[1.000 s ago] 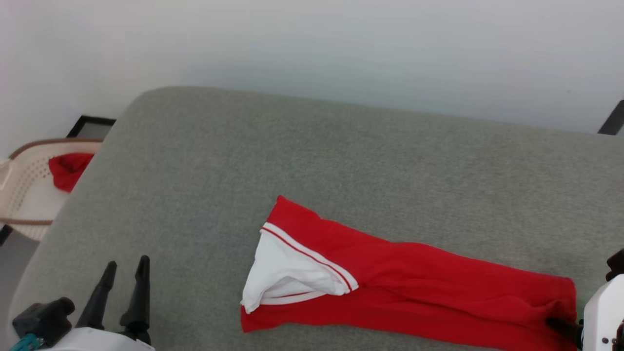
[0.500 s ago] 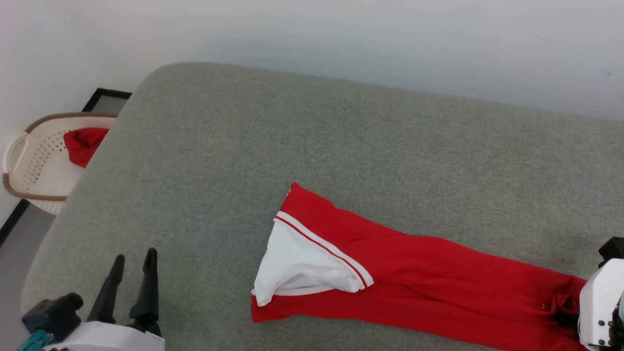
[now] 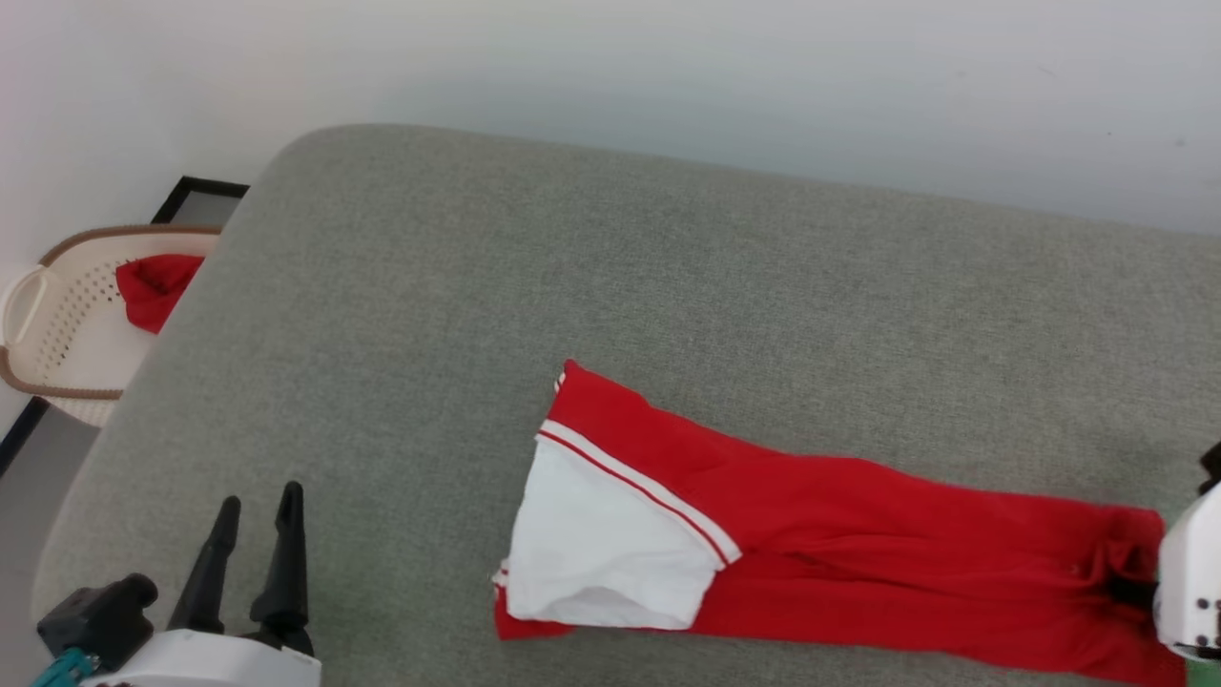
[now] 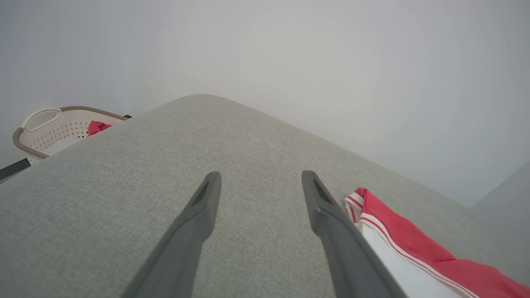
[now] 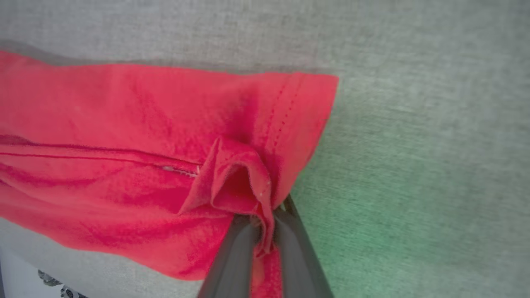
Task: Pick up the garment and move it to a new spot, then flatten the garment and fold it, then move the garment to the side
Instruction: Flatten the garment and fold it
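The garment [image 3: 858, 553] lies folded into a long red strip on the grey cushion [image 3: 610, 315], its white sleeve [image 3: 610, 553] on top at the left end. At the strip's right end my right gripper [image 5: 263, 221] is shut on a pinched fold of the red hem [image 5: 236, 182]; the head view shows only its white wrist [image 3: 1188, 592] and a dark finger in the cloth. My left gripper [image 3: 253, 534] stands open at the lower left, nothing between its fingers [image 4: 198, 215], with the garment's sleeve end [image 4: 397, 248] just to its right.
A cream laundry basket [image 3: 48, 334] holding a small red cloth [image 3: 153, 286] stands on the floor off the cushion's left edge. A pale wall runs behind. Bare grey cushion stretches across the far half and to the left of the garment.
My right gripper has shut on the hem at the garment's right end. The strip has been drawn straighter and the white sleeve lies flatter. The head camera shifted slightly.
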